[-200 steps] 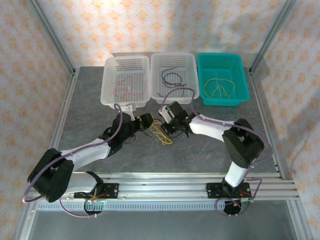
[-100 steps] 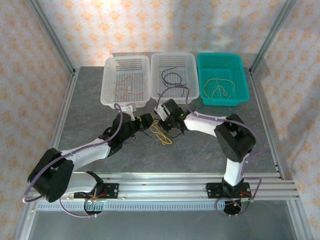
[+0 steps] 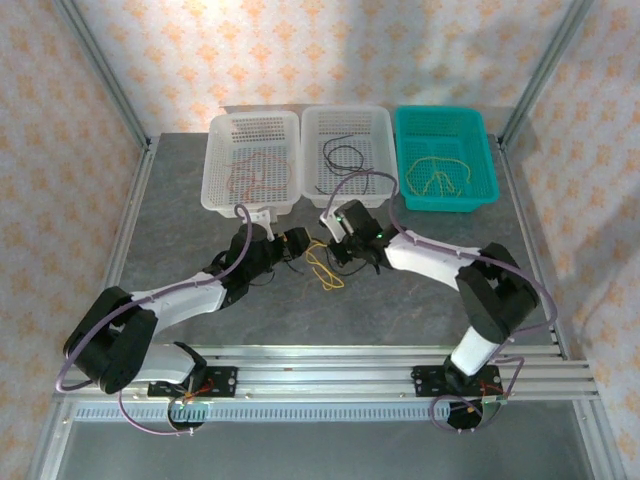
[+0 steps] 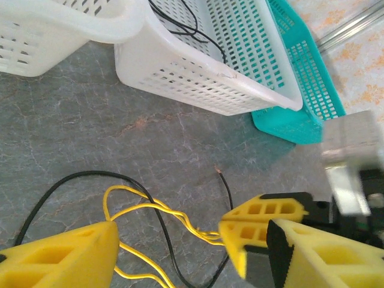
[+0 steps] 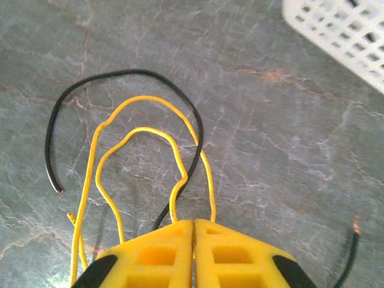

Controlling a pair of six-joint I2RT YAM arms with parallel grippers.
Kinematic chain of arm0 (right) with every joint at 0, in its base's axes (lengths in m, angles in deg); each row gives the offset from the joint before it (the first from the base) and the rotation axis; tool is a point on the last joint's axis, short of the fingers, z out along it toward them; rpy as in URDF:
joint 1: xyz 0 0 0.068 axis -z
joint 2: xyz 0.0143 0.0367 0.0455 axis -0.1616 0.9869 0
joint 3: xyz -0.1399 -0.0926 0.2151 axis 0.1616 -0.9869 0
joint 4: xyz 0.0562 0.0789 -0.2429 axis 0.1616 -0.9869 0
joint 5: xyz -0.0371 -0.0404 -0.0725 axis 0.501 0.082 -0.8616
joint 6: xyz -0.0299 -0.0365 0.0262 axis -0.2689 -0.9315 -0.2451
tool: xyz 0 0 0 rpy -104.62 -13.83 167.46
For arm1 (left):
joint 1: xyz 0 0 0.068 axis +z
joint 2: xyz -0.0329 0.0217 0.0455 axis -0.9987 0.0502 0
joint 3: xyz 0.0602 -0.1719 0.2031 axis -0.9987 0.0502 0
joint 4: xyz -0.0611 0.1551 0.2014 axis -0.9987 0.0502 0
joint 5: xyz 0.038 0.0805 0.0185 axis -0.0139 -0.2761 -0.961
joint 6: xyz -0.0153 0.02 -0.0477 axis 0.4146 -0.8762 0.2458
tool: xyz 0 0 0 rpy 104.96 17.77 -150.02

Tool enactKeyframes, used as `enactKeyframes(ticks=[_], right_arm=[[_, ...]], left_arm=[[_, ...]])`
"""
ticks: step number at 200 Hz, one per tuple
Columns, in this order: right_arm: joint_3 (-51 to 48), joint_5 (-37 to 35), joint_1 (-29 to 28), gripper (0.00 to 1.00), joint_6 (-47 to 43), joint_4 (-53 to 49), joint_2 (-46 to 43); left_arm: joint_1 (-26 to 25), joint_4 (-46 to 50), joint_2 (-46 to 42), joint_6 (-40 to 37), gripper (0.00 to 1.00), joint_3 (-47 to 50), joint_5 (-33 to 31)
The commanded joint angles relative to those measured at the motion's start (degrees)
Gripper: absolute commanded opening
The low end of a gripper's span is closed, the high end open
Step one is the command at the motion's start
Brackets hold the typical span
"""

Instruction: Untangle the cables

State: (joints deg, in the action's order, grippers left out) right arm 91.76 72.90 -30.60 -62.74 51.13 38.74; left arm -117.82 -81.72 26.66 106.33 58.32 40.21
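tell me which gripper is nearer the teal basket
Right. The right gripper, shut on the yellow cable, is held above the table left of the teal basket; the left gripper, open, is farther left.

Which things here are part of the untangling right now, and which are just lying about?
In the job: yellow cable and black cable, tangled together; right gripper, shut on the yellow cable; left gripper, open.
Lying about: left white basket, middle white basket, teal basket, all untouched.
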Motion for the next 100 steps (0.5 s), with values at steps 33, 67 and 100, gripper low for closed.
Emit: enactKeyframes(ticks=[33,67,100], right_arm=[[1.4,5.1,2.1,0.44,-0.2,-4.2,-2.1],[5.3,5.8,2.1,0.54,-2.4,-7.0,2.0],[8.3,4.7,2.0,0.54,-5.1,-9.6,5.6]], left_arm=[[0.1,-1.0,1.0,-0.4,0.67,-1.8,1.3],[0.8,-4.3,-3.0,2.3,0.67,2.7,0.0],[3.3,-7.5,-5.6,5.2,0.68,7.3,1.9]])
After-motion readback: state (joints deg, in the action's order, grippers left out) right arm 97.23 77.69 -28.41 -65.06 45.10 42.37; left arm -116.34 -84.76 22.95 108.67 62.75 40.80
